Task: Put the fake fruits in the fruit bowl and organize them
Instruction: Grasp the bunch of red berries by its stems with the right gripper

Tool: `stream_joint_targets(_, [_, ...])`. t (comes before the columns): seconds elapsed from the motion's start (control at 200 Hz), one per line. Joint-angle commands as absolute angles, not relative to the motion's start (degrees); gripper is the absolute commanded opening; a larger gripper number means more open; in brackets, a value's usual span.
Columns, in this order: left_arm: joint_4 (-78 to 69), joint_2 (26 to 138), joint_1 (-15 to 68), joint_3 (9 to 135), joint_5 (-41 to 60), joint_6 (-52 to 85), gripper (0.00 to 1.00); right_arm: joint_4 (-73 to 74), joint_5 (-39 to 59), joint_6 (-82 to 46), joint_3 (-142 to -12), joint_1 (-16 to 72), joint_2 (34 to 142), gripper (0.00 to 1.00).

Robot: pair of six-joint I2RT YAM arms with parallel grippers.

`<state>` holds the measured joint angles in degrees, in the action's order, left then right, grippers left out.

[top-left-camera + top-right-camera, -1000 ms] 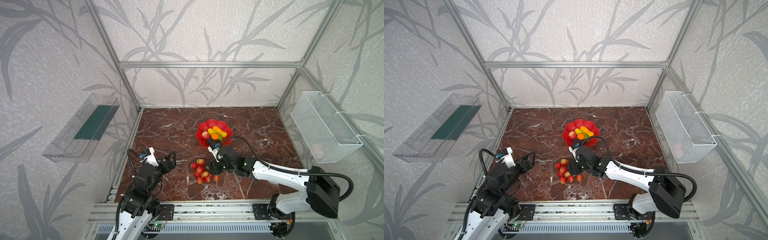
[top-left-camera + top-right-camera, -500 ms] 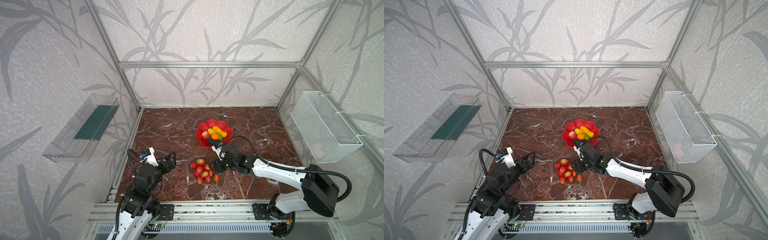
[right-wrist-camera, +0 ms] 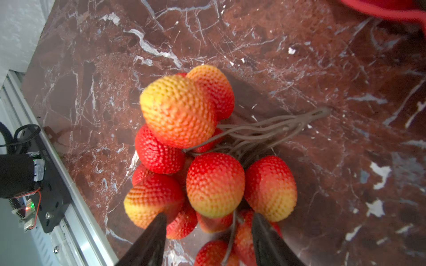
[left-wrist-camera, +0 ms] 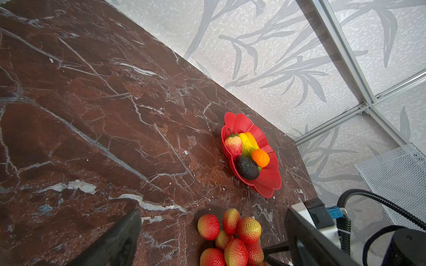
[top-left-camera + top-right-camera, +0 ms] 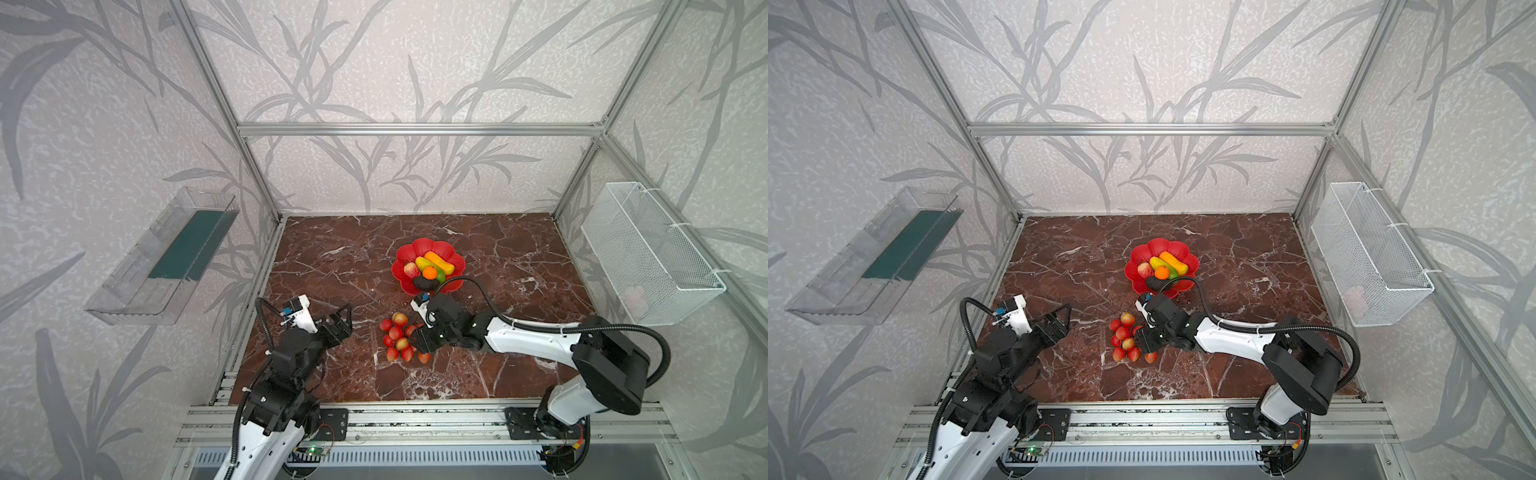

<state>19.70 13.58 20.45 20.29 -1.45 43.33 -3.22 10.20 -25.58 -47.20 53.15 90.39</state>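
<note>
Cluster of small red-pink knobbly plastic balls (image 5: 398, 337) lies on the brown marble-patterned table (image 5: 332, 257), in its front half near the middle. It sits clear of the front edge and apart from the shallow bright red plastic fruit bowl with a scalloped rim (image 5: 405, 254), which stands nearer the table's centre. The bunch's long axis runs roughly from the back edge toward the front edge, slanting a little toward the right edge at the front. In the right wrist view its grey stems (image 3: 276, 129) gather to a tip pointing away from the front rail (image 3: 76, 207).

The right gripper (image 3: 208, 220) reaches in from the right-edge side and straddles the bunch's right flank. Its black fingers are part-spread with a stem and balls between them; whether they pinch cannot be told. The left gripper (image 5: 347, 319), fingers spread wide and empty, hovers toward the left edge, apart from the bunch.
</note>
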Motion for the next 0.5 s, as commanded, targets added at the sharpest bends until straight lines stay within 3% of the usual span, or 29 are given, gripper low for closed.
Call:
stream_joint_targets(0.0, [20.61,12.93,20.13,20.14,-2.36,43.51,0.97,-1.94,9.06,-24.46,-49.63,53.18,92.17,0.58])
stream_joint_targets(0.35, [21.53,11.78,20.13,19.96,-2.9,43.15,0.97,-3.2,7.83,-22.44,-54.21,53.17,95.66,0.52])
stream_joint_targets(0.495, [22.03,11.4,20.12,20.04,-2.99,43.24,0.97,-2.6,8.37,-22.6,-54.4,53.17,97.14,0.43])
